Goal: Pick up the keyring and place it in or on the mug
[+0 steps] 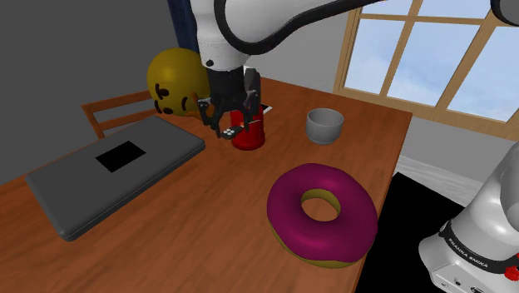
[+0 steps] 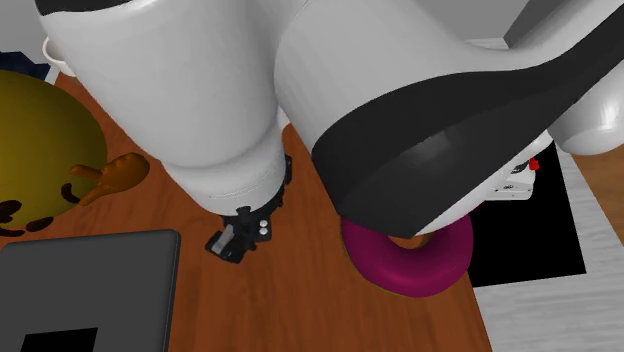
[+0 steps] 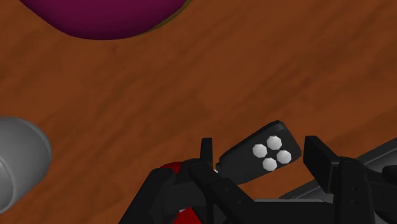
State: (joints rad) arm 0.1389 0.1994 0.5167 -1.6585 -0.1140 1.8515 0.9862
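Wrist view | gripper (image 3: 261,151) clasps black keyring (image 3: 253,158) (four white buttons) | grey mug (image 3: 19,159) nearby

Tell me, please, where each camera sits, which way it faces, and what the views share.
Shoulder view: beside the arm's base, looking down across the wooden table toward the window; shows the white arm and the gripper clasping the key fob.
Second exterior view: high up, close by the arm, looking steeply down at the table; big white and dark arm links hang over it.
Wrist view: on the hand, looking down at the table; both black fingers flank the key fob.
Shared: all three show the key fob and the magenta doughnut.
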